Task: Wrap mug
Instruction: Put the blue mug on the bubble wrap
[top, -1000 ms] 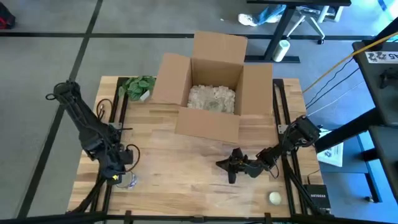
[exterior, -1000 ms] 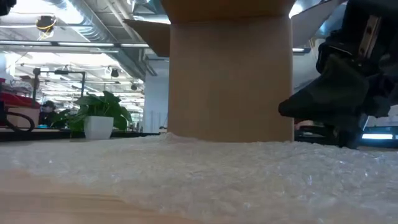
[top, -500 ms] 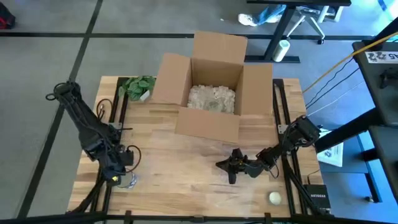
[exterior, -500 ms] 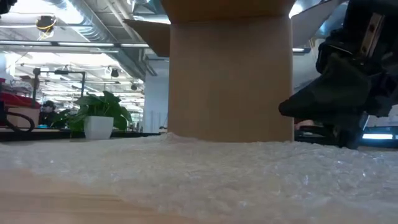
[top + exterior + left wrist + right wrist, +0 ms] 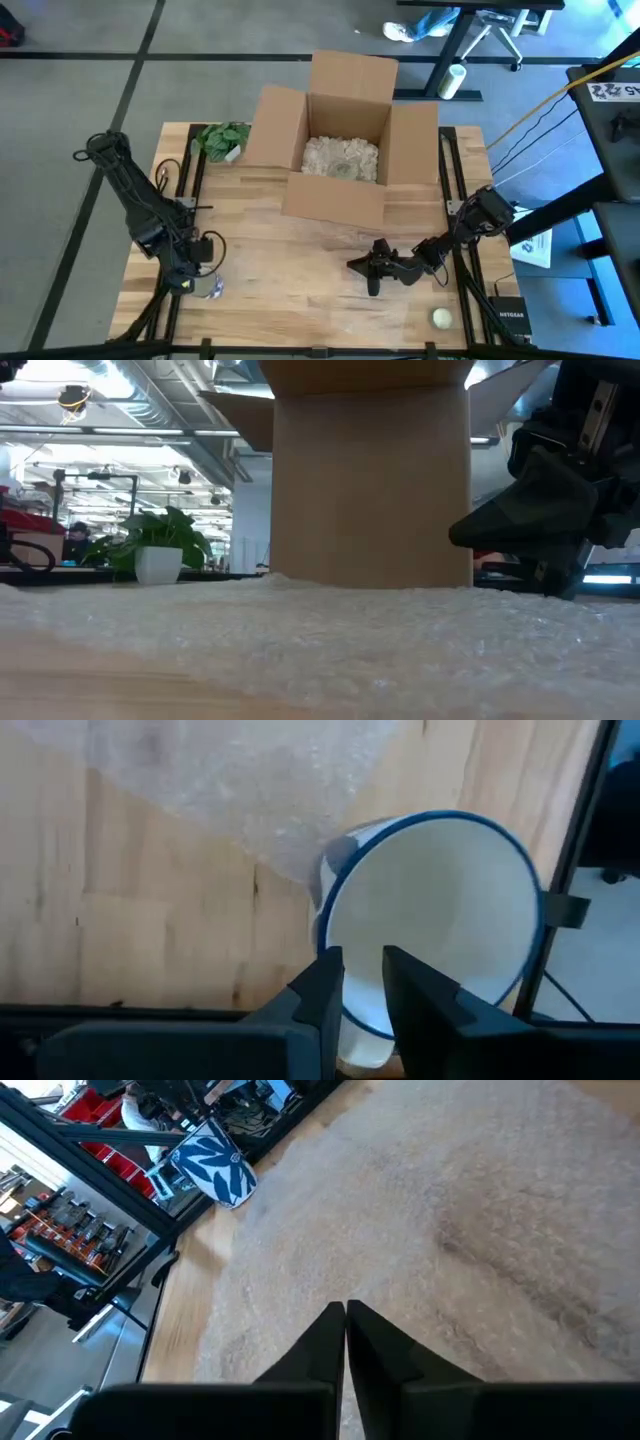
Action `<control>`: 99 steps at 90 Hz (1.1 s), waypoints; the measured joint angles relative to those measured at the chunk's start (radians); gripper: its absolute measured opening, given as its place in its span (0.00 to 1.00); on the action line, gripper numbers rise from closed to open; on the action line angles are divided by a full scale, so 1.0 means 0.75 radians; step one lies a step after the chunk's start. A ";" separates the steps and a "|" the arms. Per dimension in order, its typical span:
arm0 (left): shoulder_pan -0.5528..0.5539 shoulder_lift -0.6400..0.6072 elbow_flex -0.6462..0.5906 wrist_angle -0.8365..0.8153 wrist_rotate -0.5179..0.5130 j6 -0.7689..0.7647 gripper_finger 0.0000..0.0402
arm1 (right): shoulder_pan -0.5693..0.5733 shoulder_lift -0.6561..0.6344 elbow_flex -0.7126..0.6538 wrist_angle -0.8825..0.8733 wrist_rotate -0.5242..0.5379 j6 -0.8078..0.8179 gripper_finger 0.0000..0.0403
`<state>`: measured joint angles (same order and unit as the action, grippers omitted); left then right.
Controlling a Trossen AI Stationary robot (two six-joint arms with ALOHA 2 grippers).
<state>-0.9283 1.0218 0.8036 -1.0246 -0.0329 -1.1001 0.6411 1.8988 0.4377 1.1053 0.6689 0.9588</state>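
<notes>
1. The mug (image 5: 430, 920) stands upright at the bubble wrap's (image 5: 250, 790) corner, unwrapped.
2. The left gripper (image 5: 362, 982) is at the mug's handle, jaws apart.
3. The right gripper (image 5: 345, 1320), jaws closed and empty, hovers above the wrap.
4. Wrapping remains undone.

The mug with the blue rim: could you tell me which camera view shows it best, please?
The left wrist view: the mug stands upright, opening toward the camera, with the left gripper open at its handle. The high view shows only a small pale shape at that gripper. The low view does not show it; the right wrist view sees it far off.
</notes>
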 joint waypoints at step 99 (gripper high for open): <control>0.002 -0.002 0.030 -0.060 -0.084 0.046 0.15 | 0.000 0.000 0.000 -0.001 0.000 0.000 0.00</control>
<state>-0.9268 1.0206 0.8257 -1.0696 -0.0956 -1.0657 0.6411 1.8988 0.4377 1.1049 0.6689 0.9589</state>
